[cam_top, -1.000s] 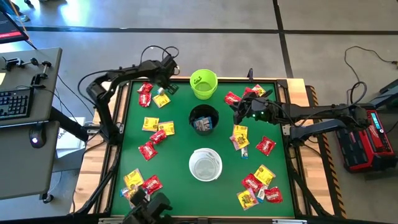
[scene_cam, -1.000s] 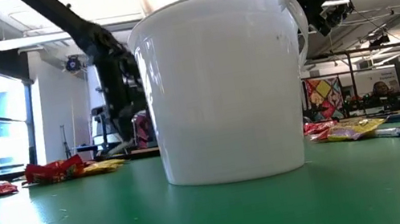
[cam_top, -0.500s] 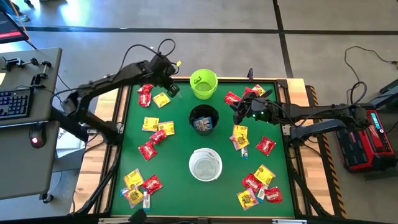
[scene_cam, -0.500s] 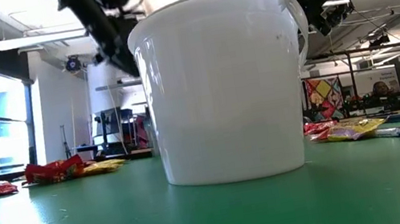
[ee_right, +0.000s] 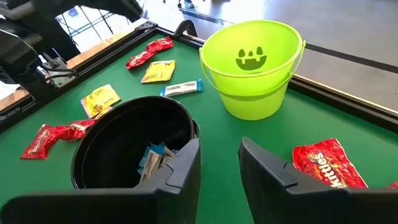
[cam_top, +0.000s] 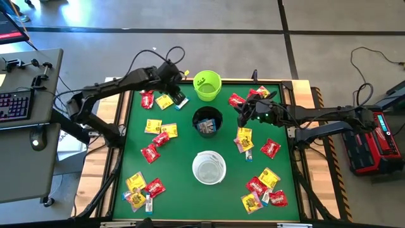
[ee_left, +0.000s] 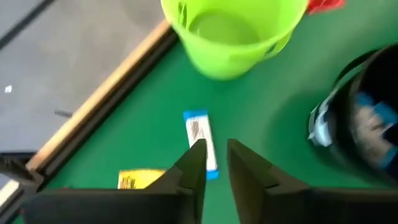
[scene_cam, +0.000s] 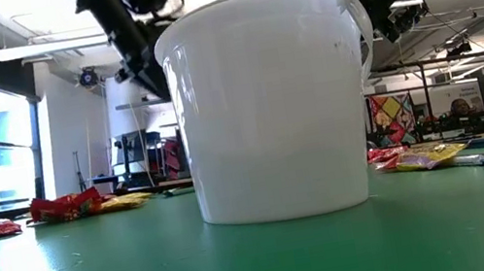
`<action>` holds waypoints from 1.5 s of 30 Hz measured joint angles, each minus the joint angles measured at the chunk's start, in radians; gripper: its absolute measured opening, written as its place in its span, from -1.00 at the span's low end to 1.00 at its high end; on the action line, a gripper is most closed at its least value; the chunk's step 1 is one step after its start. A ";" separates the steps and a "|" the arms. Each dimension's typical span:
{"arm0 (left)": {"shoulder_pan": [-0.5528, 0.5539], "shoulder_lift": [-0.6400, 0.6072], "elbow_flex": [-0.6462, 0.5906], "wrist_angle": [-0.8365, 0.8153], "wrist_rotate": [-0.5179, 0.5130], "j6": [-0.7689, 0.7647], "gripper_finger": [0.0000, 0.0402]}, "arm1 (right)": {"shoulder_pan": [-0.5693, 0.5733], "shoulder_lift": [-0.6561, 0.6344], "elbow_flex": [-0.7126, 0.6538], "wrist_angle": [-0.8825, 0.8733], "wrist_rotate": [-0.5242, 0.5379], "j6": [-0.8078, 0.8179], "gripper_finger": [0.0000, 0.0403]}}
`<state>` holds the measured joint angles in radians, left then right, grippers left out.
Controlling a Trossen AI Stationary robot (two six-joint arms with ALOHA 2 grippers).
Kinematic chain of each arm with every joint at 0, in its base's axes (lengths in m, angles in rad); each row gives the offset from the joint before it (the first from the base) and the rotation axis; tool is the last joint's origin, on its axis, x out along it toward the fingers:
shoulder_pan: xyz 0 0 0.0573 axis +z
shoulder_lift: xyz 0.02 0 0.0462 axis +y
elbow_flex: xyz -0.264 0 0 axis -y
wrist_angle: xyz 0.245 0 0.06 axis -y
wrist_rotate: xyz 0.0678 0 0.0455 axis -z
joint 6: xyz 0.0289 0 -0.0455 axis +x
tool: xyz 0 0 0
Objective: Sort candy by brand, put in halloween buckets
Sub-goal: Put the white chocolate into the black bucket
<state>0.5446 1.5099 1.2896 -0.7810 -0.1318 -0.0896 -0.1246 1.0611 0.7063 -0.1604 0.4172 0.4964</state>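
left gripper (ee_left: 210, 152): hanging above the felt just off the lime green bucket (cam_top: 207, 85), on the side toward the table's left edge, fingers a little apart with nothing between them

blue-and-white packet (ee_left: 201, 140): lying flat on the green felt right under those fingers, not pinched as far as I can see, close to the lime green bucket's base

yellow packet (ee_left: 139, 179): on the felt a bit further from the lime green bucket than the blue one, near the wooden rail

right gripper (ee_right: 219, 155): parked on the other side of the lime green bucket, hovering next to the black bucket (cam_top: 207, 121), fingers a bit apart and empty

black bucket: directly in front of the lime green bucket, has a few blue-and-white packets sitting in the bottom

white bucket (cam_top: 209, 167): further down the same line from the lime green bucket, past the black one; nothing in it that I can make out

lime green bucket: at the far edge of the table, jack-o-lantern face on it, looks empty inside

rest of the candy (cam_top: 262, 187): red and yellow packets scattered in clumps well away from the lime green bucket on both sides, plus a couple of red ones (cam_top: 236, 100) close by on the right arm's side
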 joint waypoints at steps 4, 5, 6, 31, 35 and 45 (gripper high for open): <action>0.005 0.045 -0.002 -0.094 0.021 -0.014 -0.46 | 0.001 0.000 0.000 0.000 0.000 0.000 -0.51; 0.004 0.049 -0.009 -0.092 0.022 -0.013 -0.39 | 0.001 0.000 0.000 0.000 0.000 0.001 -0.51; 0.001 0.047 -0.029 -0.070 0.022 -0.013 -0.34 | 0.001 0.000 0.000 0.000 0.000 0.003 -0.51; 0.025 0.052 -0.460 0.512 0.001 -0.082 0.14 | 0.001 0.000 0.000 0.000 -0.006 0.038 -0.21; 0.024 0.087 -0.460 0.526 0.009 -0.058 0.14 | 0.000 0.000 0.000 0.000 -0.006 0.046 -0.07; 0.023 0.186 -0.460 0.545 0.026 -0.056 0.14 | 0.000 0.000 0.000 -0.001 -0.002 0.079 -0.04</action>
<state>0.5678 1.6957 0.8291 -0.2357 -0.1056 -0.1453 -0.1246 1.0611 0.7062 -0.1613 0.4149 0.5752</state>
